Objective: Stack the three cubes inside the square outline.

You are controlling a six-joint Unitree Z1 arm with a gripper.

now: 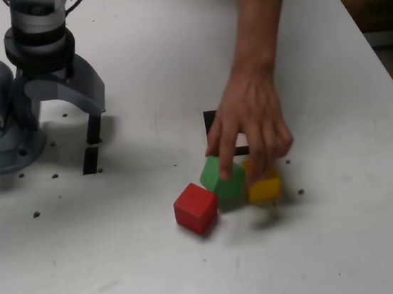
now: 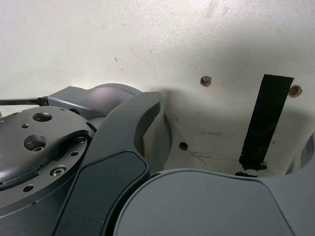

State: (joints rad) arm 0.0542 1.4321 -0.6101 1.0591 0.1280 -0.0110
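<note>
On the white table (image 1: 140,269), a person's hand (image 1: 251,122) reaches over the green cube (image 1: 220,181) and yellow cube (image 1: 264,189), the red cube (image 1: 196,209) beside them, all outside the partly hidden square outline (image 1: 211,119), while the claw (image 2: 234,120) stands open.

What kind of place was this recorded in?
Probably a robotics lab or workshop: a grey robot arm sits over a white table dotted with drilled-looking holes, where black tape strips and coloured cubes suggest a test setup.
</note>
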